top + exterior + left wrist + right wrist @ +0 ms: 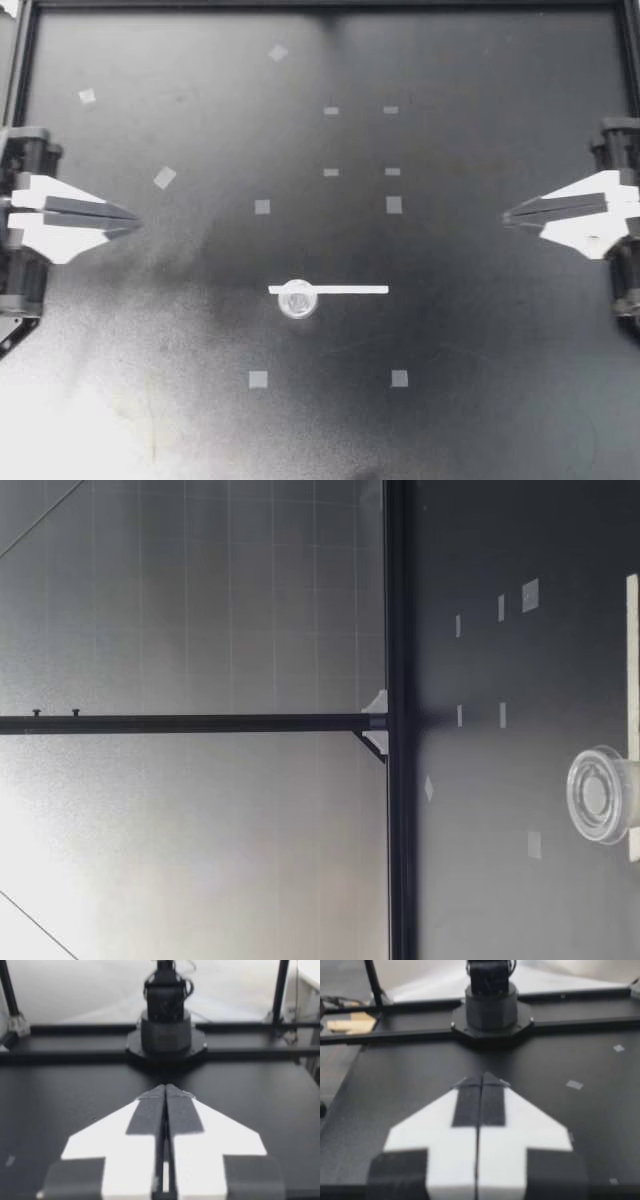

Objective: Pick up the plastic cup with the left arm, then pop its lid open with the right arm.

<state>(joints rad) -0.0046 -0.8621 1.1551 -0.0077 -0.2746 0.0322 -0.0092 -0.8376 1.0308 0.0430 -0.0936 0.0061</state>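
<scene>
A small clear plastic cup [298,298] lies on the black table [480,400] just below the left end of a white tape strip [345,289]. The low view shows the cup [598,796] with its round mouth facing that camera, beside the strip [632,680]. My left gripper [137,222] moves in the air at the left edge, shut and empty, far from the cup. My right gripper [505,214] moves in the air at the right edge, also shut and empty. Each wrist view shows its own fingers pressed together, left [165,1088] and right [482,1079], facing the other arm's base across the table.
Several small grey tape squares [394,204] mark the table around its middle and upper left. A black frame rail [320,5] runs along the far edge. The opposite arm bases [166,1030] [491,1007] stand at the table's sides.
</scene>
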